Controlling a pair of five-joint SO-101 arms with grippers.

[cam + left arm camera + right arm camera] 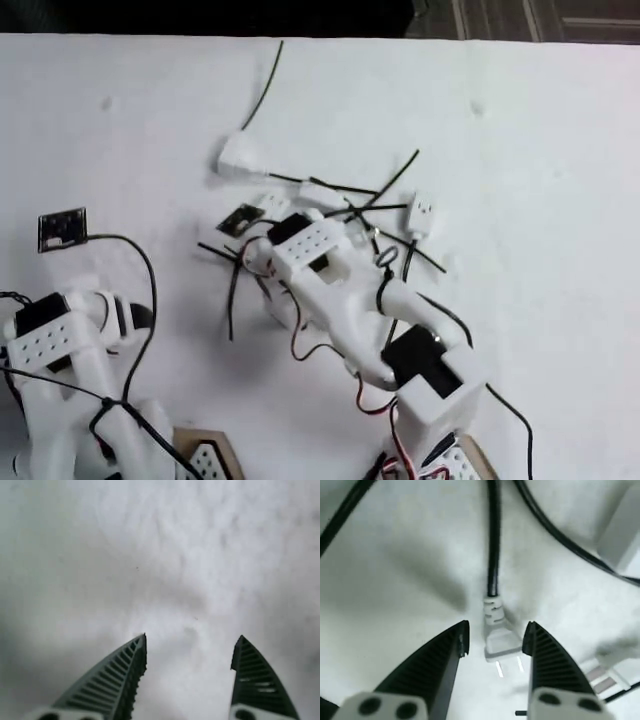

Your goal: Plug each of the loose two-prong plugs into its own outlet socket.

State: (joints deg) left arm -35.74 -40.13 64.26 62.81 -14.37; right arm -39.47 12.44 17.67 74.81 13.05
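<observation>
Two white plastic arms, black at the joints and trailing thin wires.
The left arm [50,350] and right arm [340,295] are both built of blocky white printed shells. Rows of small holes dot their upper faces, black servo blocks [422,360] are set into the joints, and thin black and red wires [295,335] loop along them. Up close, the left gripper [192,637] and right gripper [498,623] each carry two dark, pointed, ribbed fingers [437,660] on pale bases with round screw holes [370,706].

the table [150,555] is matt white, faintly mottled; the plug [499,639] is smooth white plastic with shiny metal prongs [499,668]; its cable [492,540] glossy black
</observation>
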